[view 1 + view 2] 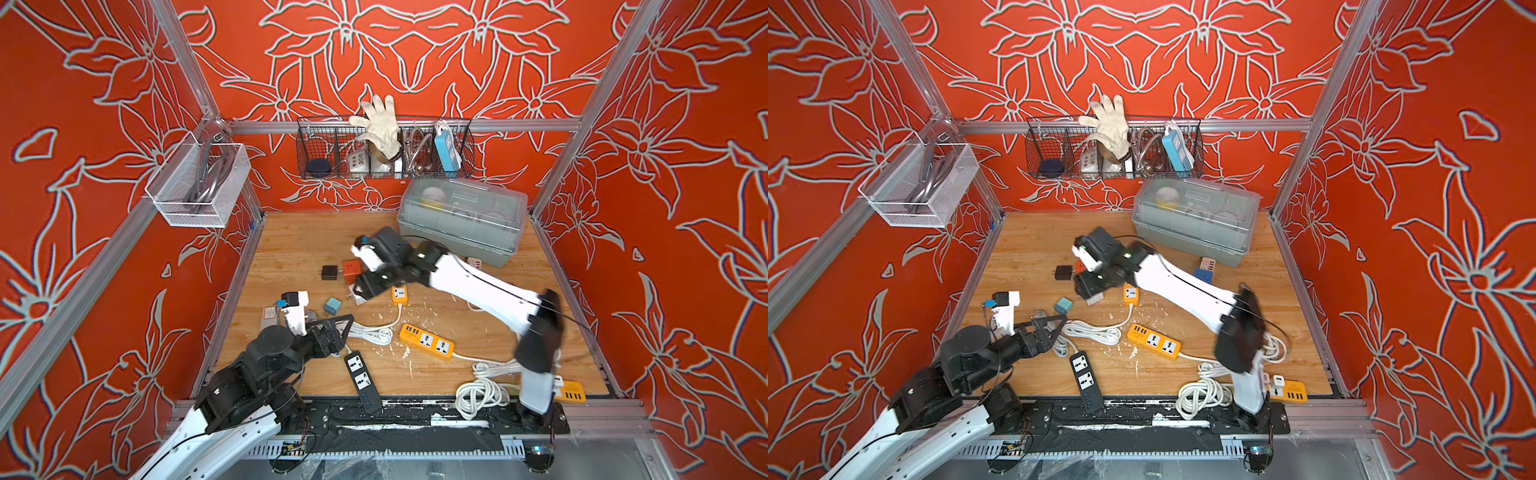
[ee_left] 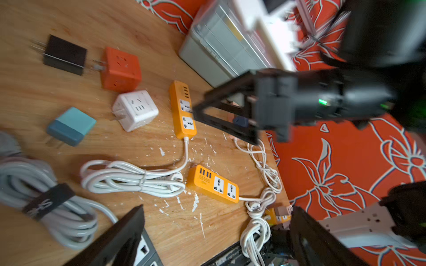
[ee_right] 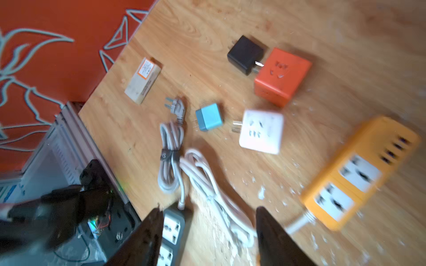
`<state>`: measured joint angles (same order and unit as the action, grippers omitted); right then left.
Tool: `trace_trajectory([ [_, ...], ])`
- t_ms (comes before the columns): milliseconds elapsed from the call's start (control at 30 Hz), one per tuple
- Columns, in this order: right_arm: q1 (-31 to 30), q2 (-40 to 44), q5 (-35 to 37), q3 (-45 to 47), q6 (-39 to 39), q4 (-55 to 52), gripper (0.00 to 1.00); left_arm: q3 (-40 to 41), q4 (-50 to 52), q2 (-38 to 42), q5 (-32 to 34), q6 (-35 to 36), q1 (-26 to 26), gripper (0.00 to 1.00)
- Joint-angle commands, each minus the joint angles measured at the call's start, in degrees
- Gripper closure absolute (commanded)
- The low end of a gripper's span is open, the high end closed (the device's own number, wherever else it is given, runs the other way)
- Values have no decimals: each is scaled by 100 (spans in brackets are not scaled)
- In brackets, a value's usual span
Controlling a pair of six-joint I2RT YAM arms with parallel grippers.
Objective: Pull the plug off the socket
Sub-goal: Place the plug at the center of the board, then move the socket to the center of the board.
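The right gripper's point(image 3: 209, 208) black, wedge-shaped fingers stand apart with nothing between them, above a loop of the white cable bundle point(image 3: 207, 179). The left gripper's point(image 2: 219, 208) fingers are spread wide and empty over flecked wood toward the near left.

Just beyond the right fingers lies the white cube socket point(image 3: 261, 131). It is glossy plastic with rounded edges, slotted holes on its upper face and flat metal prongs on its left side. The blue plug point(image 3: 209, 117) lies loose just left of it, not touching. It is a small rounded block, darker blue at the prong end and pale teal at the other, with its thin prongs pointing away from the cube.

Farther off, a matte orange cube socket point(image 3: 282, 76) lies just beside a black adapter point(image 3: 245, 55). To the right, an orange power strip point(image 3: 359, 175) shows two white outlets and four USB slots. The grainy wooden table point(image 3: 230, 23) is strewn with white flakes.

A small carton point(image 3: 143, 79) at the left edge carries an orange-bordered label, its print too blurred to read. The lettering on the black strap around the grey cable bundle point(image 3: 170, 142) is also unreadable.
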<state>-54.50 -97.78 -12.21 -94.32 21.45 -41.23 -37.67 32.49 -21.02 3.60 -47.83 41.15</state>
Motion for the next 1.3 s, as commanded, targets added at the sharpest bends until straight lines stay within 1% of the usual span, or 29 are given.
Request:
trace_trajectory([
  [0, 274, 1471, 483, 2014, 87, 752, 34, 229, -1180, -549, -974, -320, -27, 3],
  [100, 735, 3070, 590, 3742, 802, 1052, 35, 384, -1810, -1156, -1407, -598, -14, 3],
  [200, 1378, 4295, 620, 4915, 1432, 954, 37, 517, -2384, -1737, -1704, -865, -9, 4],
  [267, 1797, 4876, 637, 5331, 1720, 588, 37, 560, -2702, -2072, -1853, -1015, -1, 4],
  [367, 2164, 5288, 737, 5589, 1914, 18, 37, 527, -2897, -2458, -2032, -1130, 11, 4],
  [533, 2293, 5424, 1259, 5687, 2182, -473, 36, 505, -2789, -2658, -2117, -1188, 44, 4],
  [667, 2337, 5079, 1899, 5467, 2341, -893, 36, 642, -2668, -2436, -2016, -1255, 43, 3],
  [800, 2430, 4798, 2181, 5274, 2132, -1010, 36, 724, -2463, -2137, -1866, -1248, 43, 3],
  [900, 2658, 4758, 2179, 5139, 1294, -807, 34, 782, -2326, -1947, -1785, -1254, 44, 3],
  [933, 2770, 4722, 2127, 5089, 931, -722, 32, 804, -2301, -1895, -1768, -1255, 44, 3],
  [1000, 3046, 4663, 1745, 5087, 197, -431, 30, 852, -2282, -1830, -1762, -1279, 48, 3],
  [1067, 3427, 4578, 1328, 5144, -127, -123, 30, 880, -2273, -1793, -1763, -1288, 43, 3],
  [1133, 3818, 4443, 929, 5170, -169, 71, 30, 875, -2232, -1770, -1781, -1281, 43, 3],
  [1200, 4076, 4345, 794, 5137, 120, 1, 30, 867, -2180, -1732, -1788, -1264, 43, 3],
  [1267, 4133, 4308, 1352, 5065, 840, -376, 30, 867, -2104, -1655, -1761, -1254, 43, 3],
])
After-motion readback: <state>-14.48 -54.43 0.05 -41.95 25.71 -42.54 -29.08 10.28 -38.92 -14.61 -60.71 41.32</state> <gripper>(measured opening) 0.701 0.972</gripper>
